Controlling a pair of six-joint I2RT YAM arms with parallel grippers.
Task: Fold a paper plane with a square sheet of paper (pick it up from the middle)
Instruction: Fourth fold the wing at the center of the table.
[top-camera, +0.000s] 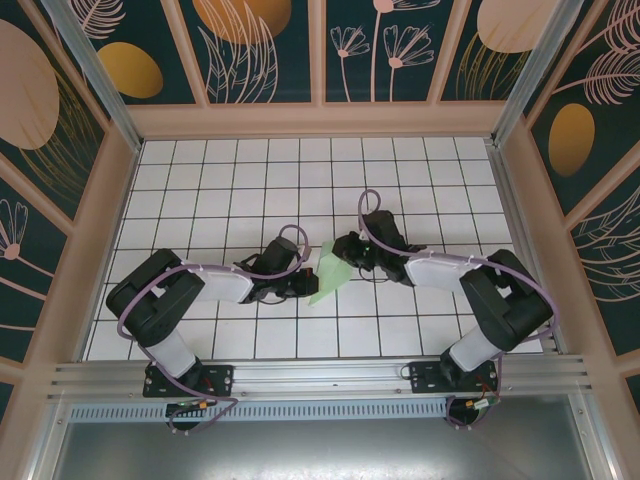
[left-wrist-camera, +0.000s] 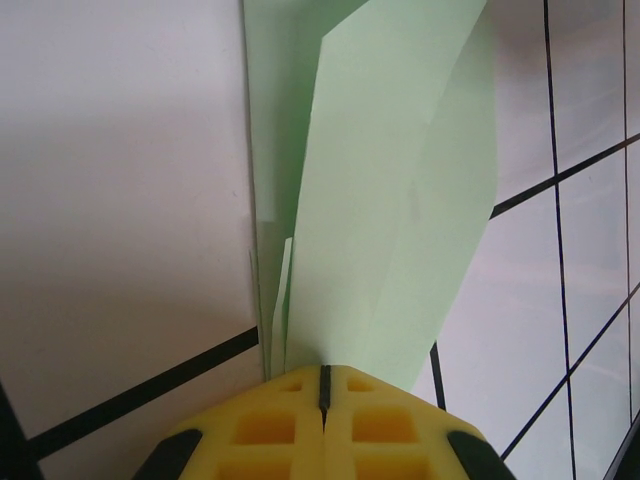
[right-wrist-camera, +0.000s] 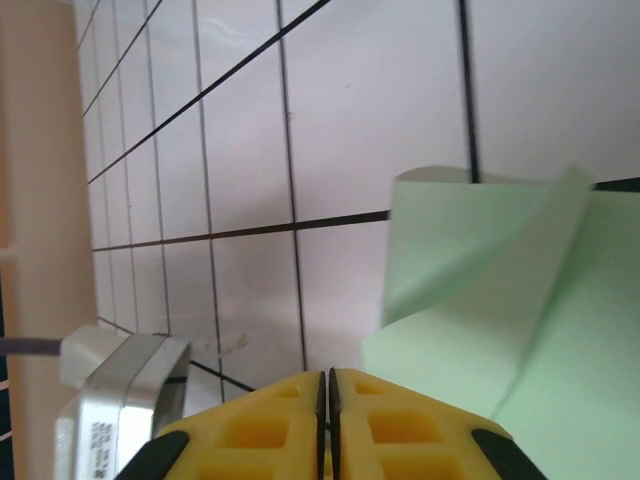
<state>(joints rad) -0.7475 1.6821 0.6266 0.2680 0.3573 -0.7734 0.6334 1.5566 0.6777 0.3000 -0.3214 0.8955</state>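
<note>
**Left claw closed, right claw slightly open, paper plane between them**

Going left to right.

Seeing the left claw (top-camera: 306, 284) low over the white grid table (top-camera: 250, 180), reaching rightward. Closed tight, with the yellow pads flush and no gap along the seam in the left wrist view (left-wrist-camera: 323, 385). Clamped on the near end of the paper plane (top-camera: 328, 274), as far as the wrist view tells. Pale mint-green, folded slim, pointed.

From the left wrist: paper plane (left-wrist-camera: 390, 200) running straight out ahead of the fingertips. Broad flap rising up and to the right of the seam. Thin layers stacked edge-on just left of the seam. Bare tile either side.

Middle of the top view: plane just right of the left claw's tips and just left of the right claw's tips. Near end at the left claw, far end at the right claw (top-camera: 342, 250). Cannot tell whether touching there or only just beside.

Right claw (right-wrist-camera: 327, 395) slightly open, pads just apart, gripping nothing, no paper in the seam. Paper plane (right-wrist-camera: 500, 330) ahead and to the right of the fingertips, just beside the right-hand finger. One flap lifted clear of the layer under it. Silver metal block (right-wrist-camera: 120, 390) low and left of the claw, beige wall (right-wrist-camera: 30, 200) further left.
</note>
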